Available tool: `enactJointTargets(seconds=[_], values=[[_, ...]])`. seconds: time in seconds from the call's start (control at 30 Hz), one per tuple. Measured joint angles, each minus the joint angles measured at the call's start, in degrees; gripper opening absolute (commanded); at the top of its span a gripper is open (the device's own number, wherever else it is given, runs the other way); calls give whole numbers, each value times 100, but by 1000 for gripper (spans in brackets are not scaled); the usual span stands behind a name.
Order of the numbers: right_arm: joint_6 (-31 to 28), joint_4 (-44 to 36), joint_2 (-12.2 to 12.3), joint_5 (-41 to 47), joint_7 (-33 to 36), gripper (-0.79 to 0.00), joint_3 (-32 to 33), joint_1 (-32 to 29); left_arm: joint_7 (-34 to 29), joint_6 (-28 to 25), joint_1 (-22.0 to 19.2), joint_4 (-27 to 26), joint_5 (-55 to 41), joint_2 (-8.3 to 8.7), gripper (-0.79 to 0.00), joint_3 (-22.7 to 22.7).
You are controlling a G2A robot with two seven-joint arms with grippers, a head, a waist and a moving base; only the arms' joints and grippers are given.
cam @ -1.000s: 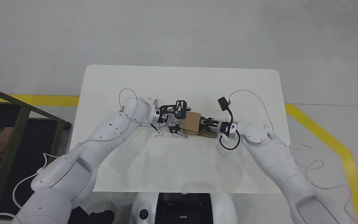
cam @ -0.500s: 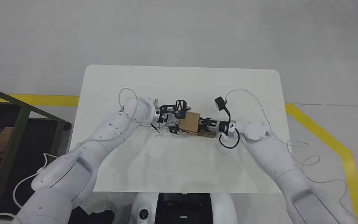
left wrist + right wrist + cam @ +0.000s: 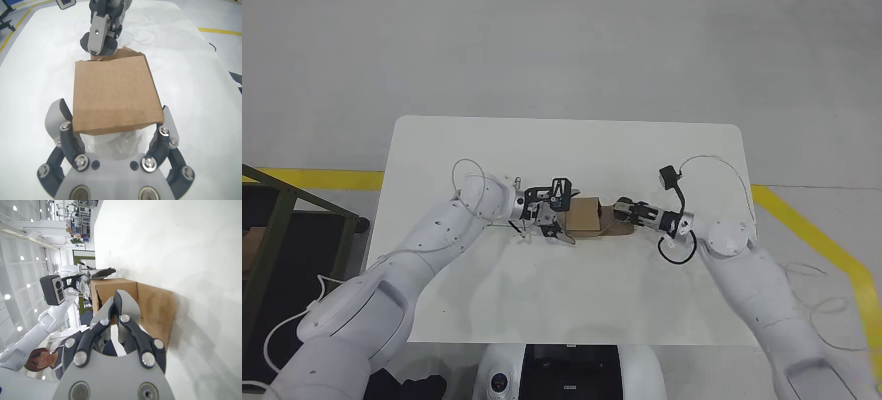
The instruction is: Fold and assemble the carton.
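Observation:
A brown carton (image 3: 585,215) lies on its side in the middle of the white table (image 3: 492,300). My left gripper (image 3: 564,212) straddles its left end, one finger by each side wall, and is wide open; the left wrist view has the carton (image 3: 113,91) between the two fingers (image 3: 60,111). From the right, my right gripper (image 3: 619,211) points at the other end, where a flap (image 3: 620,228) sticks out. In the right wrist view its fingers (image 3: 115,294) are pressed together in front of the torn open end of the carton (image 3: 113,284). Whether cardboard is pinched between them is unclear.
The table has bare room all round the carton. A dark green rack (image 3: 272,220) stands off its left edge, and a yellow floor line (image 3: 802,215) runs past the right edge. Thin cables loop above both wrists.
The right arm has drawn back to the right, but its gripper is still at the carton's end. The left gripper and carton have hardly moved.

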Motion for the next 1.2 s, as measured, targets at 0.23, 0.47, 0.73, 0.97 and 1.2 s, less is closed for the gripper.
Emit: enactJointTargets(seconds=[0.23,0.47,0.73,0.97,1.2], values=[[756,-1026,248,-500,142,-785,527,-708,53,5,13,0,36,16,0,-15],[905,-943,112,-317,69,-785,99,-511,57,-8,15,-20,54,18,0,-16],[523,-89,-158,-77,12,-785,-529,119,36,-11,5,-28,44,19,0,-35],[264,401,-316,16,129,-785,-833,451,23,-43,4,-26,34,19,0,-41],[118,740,-471,131,351,-785,-1109,706,25,-50,-11,-10,56,11,0,-29]])
